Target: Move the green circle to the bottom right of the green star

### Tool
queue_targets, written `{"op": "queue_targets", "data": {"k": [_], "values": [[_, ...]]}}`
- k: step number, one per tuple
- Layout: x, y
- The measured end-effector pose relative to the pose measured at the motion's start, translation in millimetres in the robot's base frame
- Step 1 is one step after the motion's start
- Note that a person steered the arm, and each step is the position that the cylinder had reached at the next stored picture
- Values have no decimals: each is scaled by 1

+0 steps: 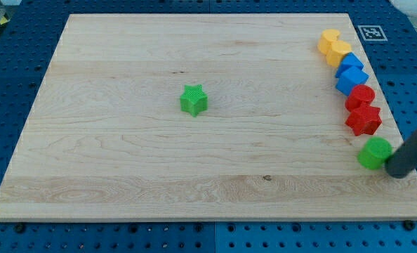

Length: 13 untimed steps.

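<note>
My tip (399,173), a bare rod with no pincer to report, touches the green circle (374,152) at lower right; push steadily leftward, stopping below-right of the green star (193,100).

Non-task items: wooden board (124,161) sits on a blue perforated table (12,105), filling most of the frame. Along the board's right edge, a column of six blocks, packed touching or nearly so. Top to bottom: two yellow blocks (334,47) at upper right (exact shapes hard to make out), two blue blocks (350,74) below them, then a red block (361,96) and a red star (363,119). A black-and-white fiducial marker (372,32) sits off the board's upper right corner.
</note>
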<state>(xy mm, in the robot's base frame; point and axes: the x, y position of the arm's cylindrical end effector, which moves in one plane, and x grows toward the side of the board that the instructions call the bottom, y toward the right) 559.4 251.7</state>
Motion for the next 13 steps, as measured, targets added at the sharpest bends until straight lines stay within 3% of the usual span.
{"op": "queue_targets", "data": {"k": [1, 3, 4, 6, 12, 13], "values": [[0, -4], [6, 59], [4, 57], [-18, -6], [-27, -9], [-40, -32]]}}
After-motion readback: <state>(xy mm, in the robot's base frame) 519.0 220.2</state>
